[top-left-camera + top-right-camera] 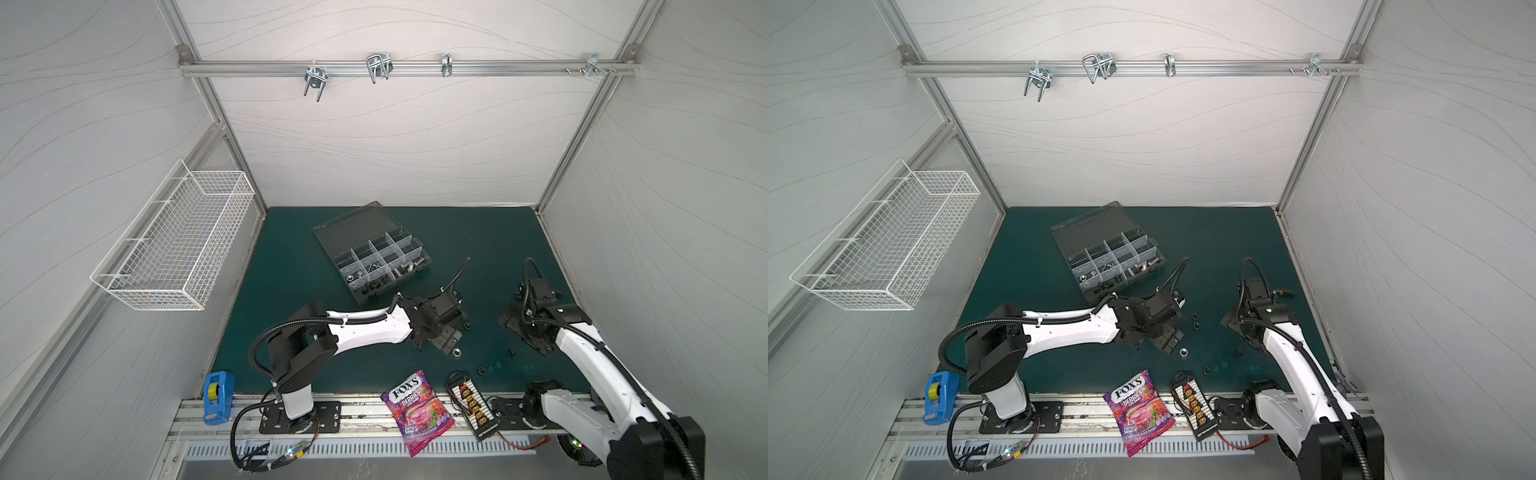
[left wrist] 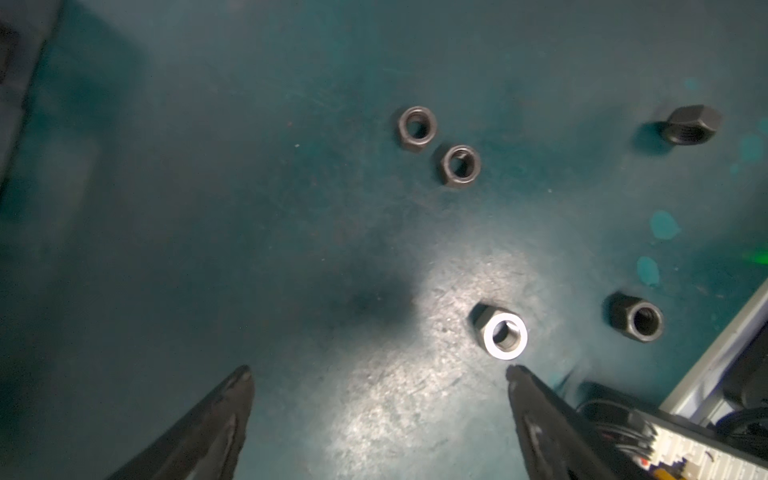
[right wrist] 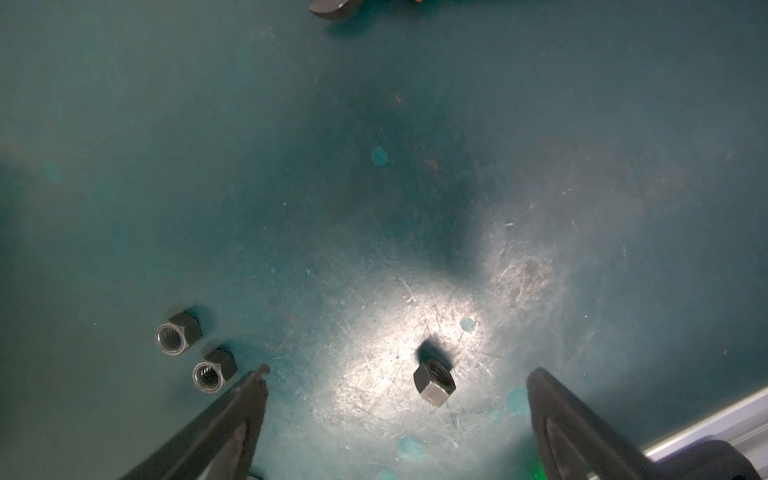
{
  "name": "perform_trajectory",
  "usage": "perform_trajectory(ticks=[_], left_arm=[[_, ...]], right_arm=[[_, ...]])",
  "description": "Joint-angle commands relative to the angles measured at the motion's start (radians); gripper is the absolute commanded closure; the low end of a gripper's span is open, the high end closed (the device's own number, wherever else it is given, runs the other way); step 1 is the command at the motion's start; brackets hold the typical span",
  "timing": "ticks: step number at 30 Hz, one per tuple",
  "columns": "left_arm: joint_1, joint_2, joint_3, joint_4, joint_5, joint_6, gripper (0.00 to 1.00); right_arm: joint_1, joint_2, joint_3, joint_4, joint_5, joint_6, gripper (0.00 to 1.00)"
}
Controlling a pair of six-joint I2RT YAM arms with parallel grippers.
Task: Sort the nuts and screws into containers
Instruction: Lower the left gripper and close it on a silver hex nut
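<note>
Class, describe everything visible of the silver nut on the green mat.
The silver nut is a shiny metal hexagon with a round centre hole. It lies flat, hole upward, on the green mat, apart from the black nuts. Only the mat touches it; the open left gripper hovers near, one fingertip just short of it.

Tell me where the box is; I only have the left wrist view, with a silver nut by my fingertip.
Observer: The box sits on the mat, farther toward the back wall, with its lid open.
Operator: Which part of it for this one?
Observer: What look like silver nuts lie in its near left corner in both top views.
Operator: Is the other arm in my way?
Observer: Probably not. The right gripper is off to the right and open, with a black nut between its fingertips in the right wrist view.
</note>
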Motion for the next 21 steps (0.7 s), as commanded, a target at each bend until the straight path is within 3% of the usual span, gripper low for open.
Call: perform_trajectory(ticks=[1, 7, 21], left_arm=[[-0.009, 0.034, 0.058, 0.020, 0.010, 0.009, 0.07], [-0.013, 0.069, 0.077, 0.025, 0.067, 0.030, 0.16], [-0.072, 0.163, 0.132, 0.013, 0.135, 0.119, 0.21]], right_arm=[[-0.005, -0.012, -0.004, -0.008, -0.001, 0.005, 0.01], [-0.005, -0.026, -0.002, -0.028, 0.015, 0.002, 0.01], [-0.005, -0.010, -0.005, -0.012, 0.015, -0.010, 0.01]])
